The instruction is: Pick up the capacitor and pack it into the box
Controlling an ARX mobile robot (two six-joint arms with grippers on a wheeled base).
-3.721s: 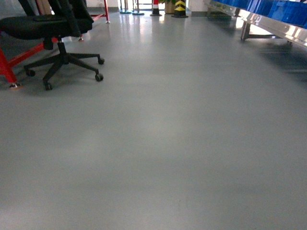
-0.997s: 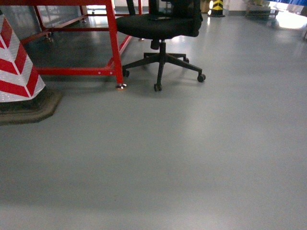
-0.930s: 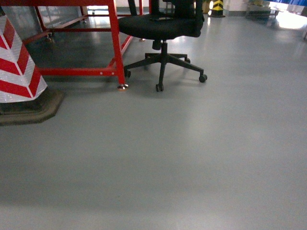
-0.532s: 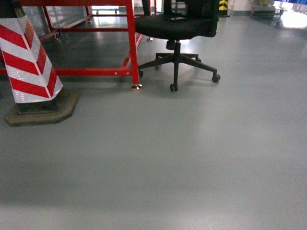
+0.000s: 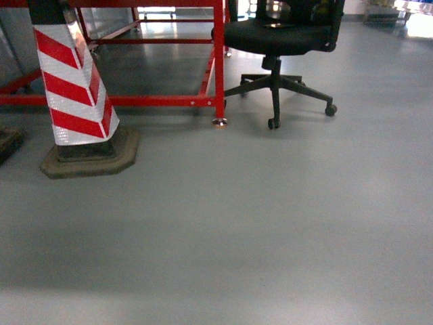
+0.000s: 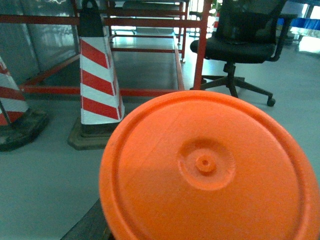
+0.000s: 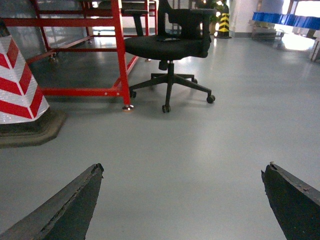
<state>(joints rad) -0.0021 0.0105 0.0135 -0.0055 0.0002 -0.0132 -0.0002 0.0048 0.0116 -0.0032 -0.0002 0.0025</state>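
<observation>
Transit step: no box or capacitor in view, just floor, cone [image 5: 76, 88], chair [image 5: 281, 37]. Right gripper [image 7: 182, 192] wide, empty. Left probably holds orange disc [image 6: 207, 170] (jaws unseen). Next: find the workstation.

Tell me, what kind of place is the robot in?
Probably a factory or workshop floor. You can see a red-and-white striped traffic cone, a red metal frame on bare grey floor, and a black office chair.
</observation>
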